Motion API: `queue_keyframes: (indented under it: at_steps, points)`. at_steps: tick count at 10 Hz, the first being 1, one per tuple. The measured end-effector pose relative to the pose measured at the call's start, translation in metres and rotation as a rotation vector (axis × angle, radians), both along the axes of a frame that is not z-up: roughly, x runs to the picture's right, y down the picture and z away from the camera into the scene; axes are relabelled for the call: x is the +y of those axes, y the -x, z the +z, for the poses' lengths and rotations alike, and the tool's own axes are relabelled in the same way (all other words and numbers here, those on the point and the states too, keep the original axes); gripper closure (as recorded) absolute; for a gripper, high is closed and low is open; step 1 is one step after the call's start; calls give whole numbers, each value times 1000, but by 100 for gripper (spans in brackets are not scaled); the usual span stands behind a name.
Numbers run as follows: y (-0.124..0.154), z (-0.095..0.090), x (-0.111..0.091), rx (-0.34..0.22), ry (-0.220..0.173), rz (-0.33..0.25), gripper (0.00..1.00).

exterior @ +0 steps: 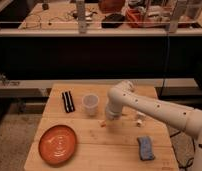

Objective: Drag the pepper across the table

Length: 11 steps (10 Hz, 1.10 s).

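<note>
The pepper (102,122) is a small orange thing on the wooden table (94,150), just below the arm's wrist; only its tip shows. My gripper (109,118) hangs from the white arm (144,105) and sits right over the pepper, near the table's middle. The wrist hides the rest of the pepper.
A clear plastic cup (90,104) stands just left of the gripper. A black object (68,101) lies at the back left. An orange plate (58,144) sits at the front left. A blue sponge (145,148) lies at the front right. A small white item (139,118) lies right of the arm.
</note>
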<state>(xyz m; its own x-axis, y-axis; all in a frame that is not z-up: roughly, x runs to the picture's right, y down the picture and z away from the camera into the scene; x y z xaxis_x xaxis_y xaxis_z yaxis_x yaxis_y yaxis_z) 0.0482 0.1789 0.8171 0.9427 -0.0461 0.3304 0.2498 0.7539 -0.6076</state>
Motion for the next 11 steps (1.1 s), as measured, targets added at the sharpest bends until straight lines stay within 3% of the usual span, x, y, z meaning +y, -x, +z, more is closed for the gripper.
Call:
queue_keyframes:
  at_steps: [7, 11]
  points:
    - [-28, 7, -16, 45, -27, 10, 24]
    - [-43, 9, -23, 62, -79, 20, 20]
